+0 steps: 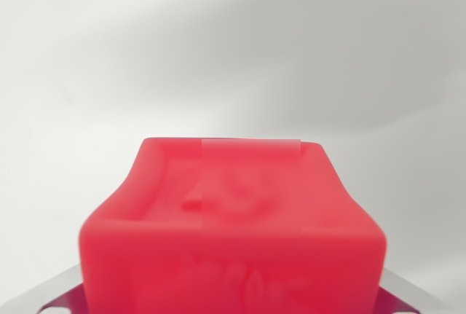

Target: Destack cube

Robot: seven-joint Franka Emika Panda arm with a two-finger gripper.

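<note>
A big red cube (233, 234) fills the lower middle of the wrist view. It is very close to the camera, so it looks soft and blurry. Its top face has a raised edge all round and some bumpy shape pressed into the middle, but that part is too blurry to make out.

Behind it there is only a pale white surface (233, 44), with a soft grey shadow across the upper right of the frame. No other cube shows anywhere. If there is one under the red cube, it is hidden from here.

At the bottom corners, shiny metal bits (54, 296) poke out on the left and on the right of the cube. These may be parts of the gripper, one on each side. I cannot see the fingertips themselves, so I cannot tell how wide the pincer is or if it is really squeezing the cube. The cube sits right between those metal bits, so my guess is that it is being held, or is just about to be.

How far along is the job? I think the arm is right at the cube, in the grabbing or lifting part. I cannot say if the cube is off the stack yet, because what is under it does not show. What looks left to do is to carry the red cube away and set it down on the white surface by itself, then let go.
</note>
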